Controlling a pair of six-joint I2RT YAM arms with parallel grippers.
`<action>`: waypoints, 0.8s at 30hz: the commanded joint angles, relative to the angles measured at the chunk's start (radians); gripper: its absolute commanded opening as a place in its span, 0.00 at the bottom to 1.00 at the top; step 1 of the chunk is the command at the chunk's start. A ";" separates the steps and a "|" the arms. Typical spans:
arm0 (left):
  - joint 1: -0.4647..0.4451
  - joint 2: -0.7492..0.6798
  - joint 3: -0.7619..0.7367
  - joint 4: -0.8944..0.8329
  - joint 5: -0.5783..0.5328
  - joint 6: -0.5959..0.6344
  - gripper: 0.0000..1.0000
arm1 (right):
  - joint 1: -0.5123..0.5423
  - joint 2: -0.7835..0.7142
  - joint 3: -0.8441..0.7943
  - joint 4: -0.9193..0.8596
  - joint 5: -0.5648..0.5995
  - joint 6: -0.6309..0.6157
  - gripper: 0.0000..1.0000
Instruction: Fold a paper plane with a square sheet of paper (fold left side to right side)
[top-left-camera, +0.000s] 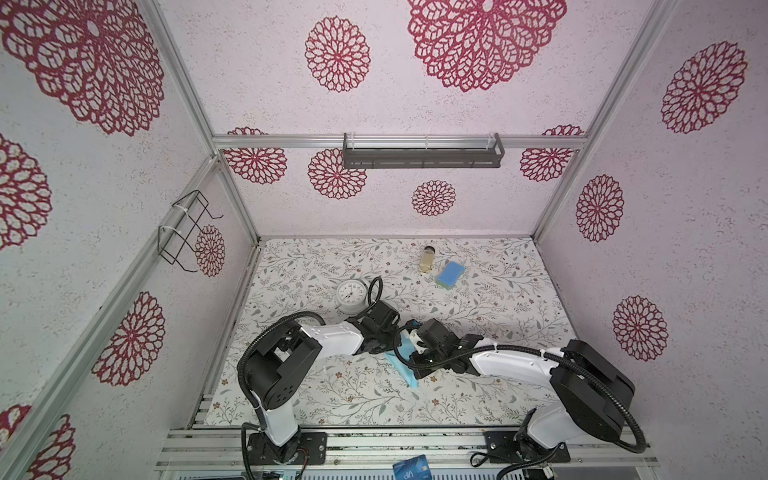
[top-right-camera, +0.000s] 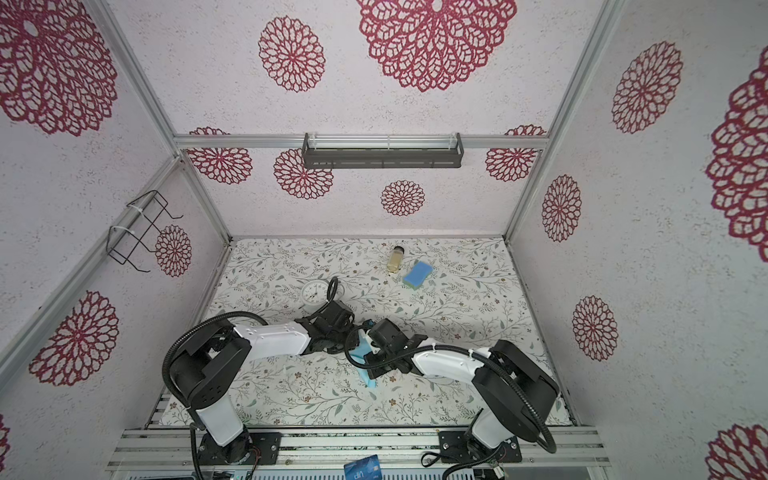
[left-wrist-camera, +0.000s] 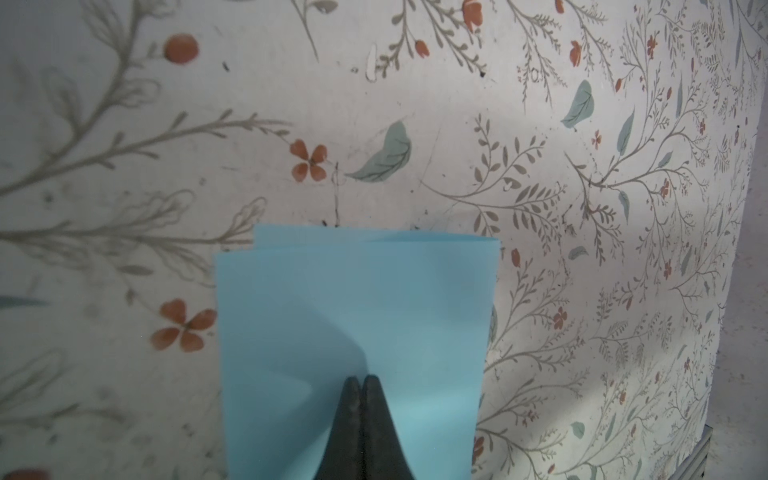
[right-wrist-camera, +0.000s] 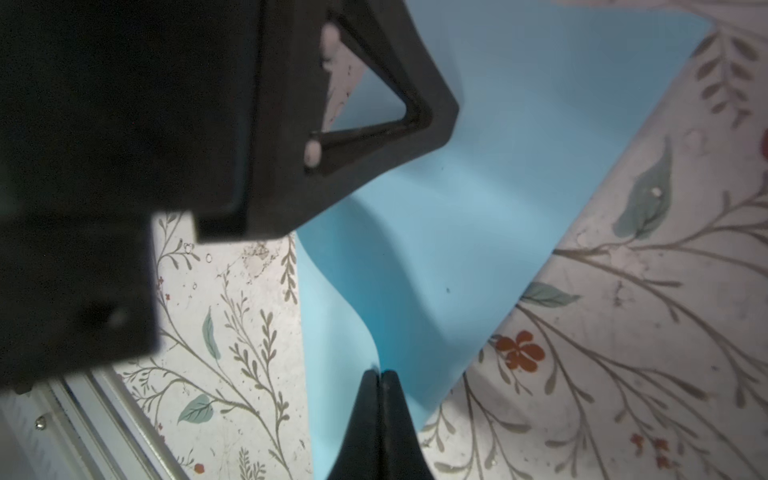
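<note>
the square sheet of paper (top-left-camera: 409, 376) lies on the flowered table (top-left-camera: 498, 316), toward its front and about midway across, and in both top views most of it is hidden under the two wrists that meet above it. in the left wrist view the sheet (left-wrist-camera: 353, 311) is doubled over, a second layer peeking out past the far edge of the upper one (the two edges do not line up). the left gripper (left-wrist-camera: 363, 380) has its fingers pressed together on a raised ridge of the paper. the right gripper (right-wrist-camera: 380, 374) is likewise pinched tight on the sheet's edge, which curls up in a soft wave to its tips, with the left gripper's black finger close by over the same sheet. farther back on the table stand a white clock (top-left-camera: 351, 293), a blue sponge (top-left-camera: 451, 274) and a small jar (top-left-camera: 429, 257) just beside the sponge, all well apart from the paper.
</note>
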 joint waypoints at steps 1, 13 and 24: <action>-0.003 0.024 0.009 -0.036 -0.017 0.012 0.00 | -0.011 0.009 0.053 -0.051 -0.034 -0.091 0.00; -0.006 0.005 -0.025 -0.022 -0.016 0.002 0.00 | -0.034 0.073 0.062 -0.058 0.003 -0.124 0.00; -0.012 0.010 -0.040 0.008 -0.008 -0.010 0.00 | -0.055 0.091 0.063 -0.022 -0.011 -0.104 0.00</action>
